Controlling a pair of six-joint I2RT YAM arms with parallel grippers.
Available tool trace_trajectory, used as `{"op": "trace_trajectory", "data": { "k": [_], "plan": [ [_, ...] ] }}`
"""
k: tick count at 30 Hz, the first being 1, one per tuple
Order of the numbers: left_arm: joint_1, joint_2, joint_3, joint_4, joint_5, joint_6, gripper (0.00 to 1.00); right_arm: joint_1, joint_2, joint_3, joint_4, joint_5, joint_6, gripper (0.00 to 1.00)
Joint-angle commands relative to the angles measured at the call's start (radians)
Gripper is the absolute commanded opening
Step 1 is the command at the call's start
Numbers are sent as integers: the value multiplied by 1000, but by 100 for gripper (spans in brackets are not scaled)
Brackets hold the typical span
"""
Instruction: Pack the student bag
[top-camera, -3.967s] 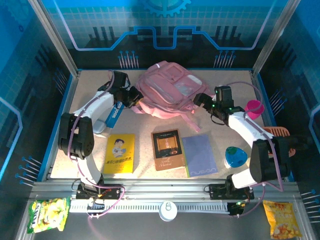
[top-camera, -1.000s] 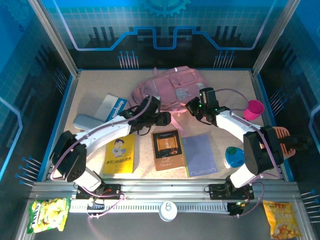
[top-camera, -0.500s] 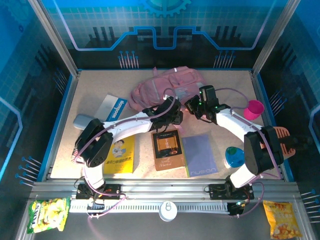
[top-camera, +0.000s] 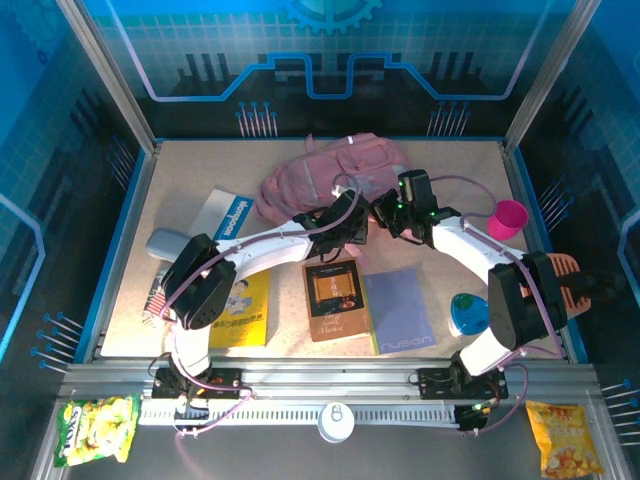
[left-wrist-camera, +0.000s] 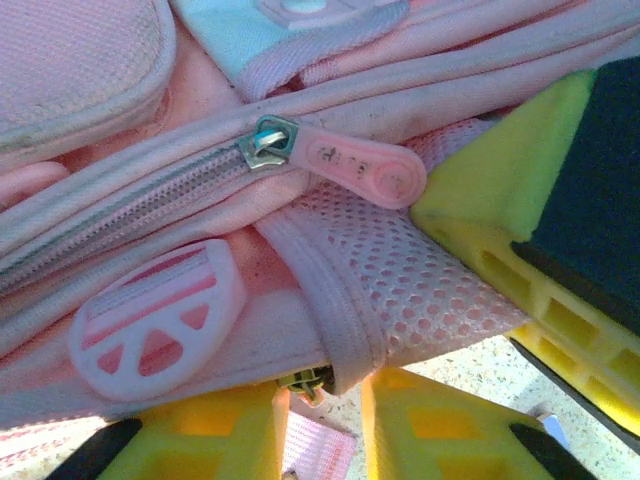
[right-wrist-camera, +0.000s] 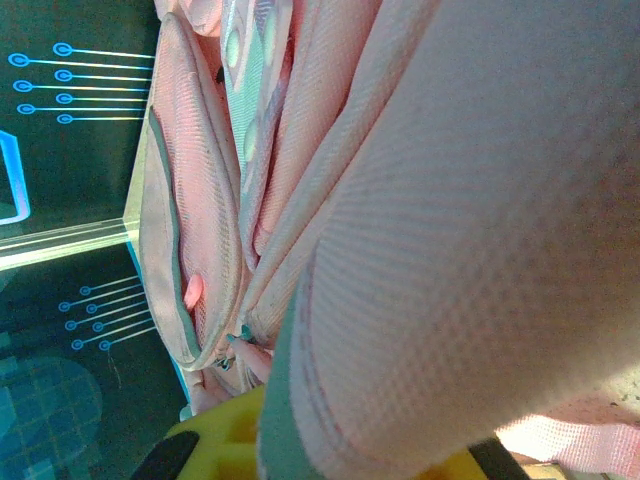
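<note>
Large soft pink fabric student bag, right tool clamped on it, left tool closure unclear, grey-blue notebook lettered "nusign"

Site: a robot test cell in a lab. Evidence: bare aluminium frame posts carry blue printed wall panels showing a gear and circuit traces. The speckled bench has a raised blue rim. My left arm base and right arm base sit bolted on a slotted metal rail along its near edge.
</note>
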Motion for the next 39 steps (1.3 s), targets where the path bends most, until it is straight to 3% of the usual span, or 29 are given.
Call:
{"op": "trace_trajectory", "data": {
  "k": [1,6,14,20,29,33,39],
  "plan": [
    [-3,24,38,-8,-46,5,23,20,-14,48,26,-73,4,10],
    [-4,16,42,-14,-65,9,15,20,-14,52,27,-74,1,10],
    [-2,-9,20,-31,-79,6,10,15,-17,63,3,-57,-20,10],
    [32,-101,-85,-31,31,-21,9,-12,-33,67,-26,-31,-54,10],
    [170,-279,-371,93,184,-41,8,-26,-38,65,-38,-22,-75,10],
    [194,-294,-398,127,238,27,10,-26,-34,65,-32,-29,-76,10],
    [199,-255,-358,125,229,85,23,-28,-32,72,-30,-32,-80,10]
  ]
}}
